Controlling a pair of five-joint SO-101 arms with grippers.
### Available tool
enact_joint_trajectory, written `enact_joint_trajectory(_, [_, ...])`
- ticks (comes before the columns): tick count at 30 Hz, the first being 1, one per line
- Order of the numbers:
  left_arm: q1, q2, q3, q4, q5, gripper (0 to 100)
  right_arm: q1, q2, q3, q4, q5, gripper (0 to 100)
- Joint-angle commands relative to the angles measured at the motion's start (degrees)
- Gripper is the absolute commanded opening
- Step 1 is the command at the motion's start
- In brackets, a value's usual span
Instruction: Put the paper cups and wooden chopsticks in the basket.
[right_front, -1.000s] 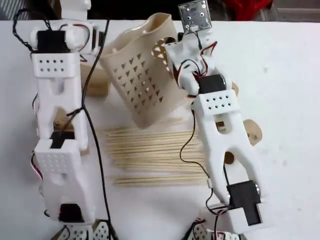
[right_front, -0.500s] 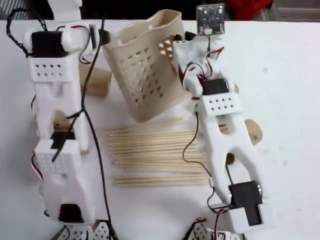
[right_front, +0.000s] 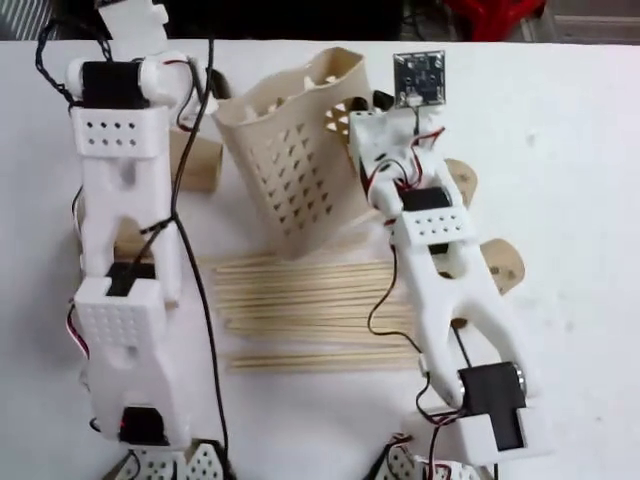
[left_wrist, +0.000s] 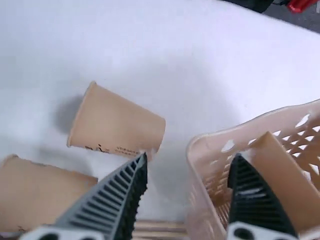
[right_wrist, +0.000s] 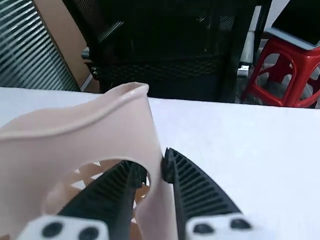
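Okay, checked the right gripper (right_wrist: 150, 160): clamped shut on the basket (right_wrist: 95, 130) rim, pinching the wall from inside and outside. Saw the basket tilted in the high view, mouth toward the far edge of the white table (right_front: 580, 150), base just beside the wooden chopsticks (right_front: 310, 310). Found those lying flat in a loose row on the table, outside the basket. Checked the left gripper (left_wrist: 190, 159): spread wide, gripping nothing, hanging above the table with a basket corner framed between its fingers. Couldn't confirm contact with that corner. Spotted one paper cup (left_wrist: 117, 125) on its side just beyond the left gripper, apart from the basket. Spotted a second cup (left_wrist: 35, 187) lying near it, cut off at the frame edge. Made out a likely third cup (left_wrist: 282, 172) inside the basket, against the perforated wall. Noted a fourth cup (right_front: 503, 265) on the table at the outer side of the right arm (right_front: 440, 270), partly hidden under it. Couldn't confirm base-to-table contact for the basket.
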Motion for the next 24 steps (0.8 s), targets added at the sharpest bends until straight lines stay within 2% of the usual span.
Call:
enact_joint_trajectory(1, [2.5,-1.1,2.7,0.4,3.6,27,1.1,-4.3,-0.4,-4.5,-0.9,1.6])
enact_joint_trajectory(4, [4.7,-1.0,5.5,0.4,4.1,27,0.8,-4.3,-0.3,-5.0,-1.0,1.6])
enact_joint_trajectory(7, [5.8,-1.0,8.3,0.4,7.6,27,0.9,-4.3,-0.2,-5.0,-1.0,1.6])
enact_joint_trajectory(15, [10.0,-0.6,15.4,0.0,7.6,26,0.8,-4.3,1.8,-5.0,-1.0,1.6])
enact_joint_trajectory(21, [10.2,-0.7,13.6,-1.7,7.4,5,0.8,-4.3,2.6,-4.5,-0.9,1.6])
enact_joint_trajectory(24, [9.2,-0.7,11.3,-2.5,6.7,3,0.7,-4.4,4.2,-4.5,-0.7,1.8])
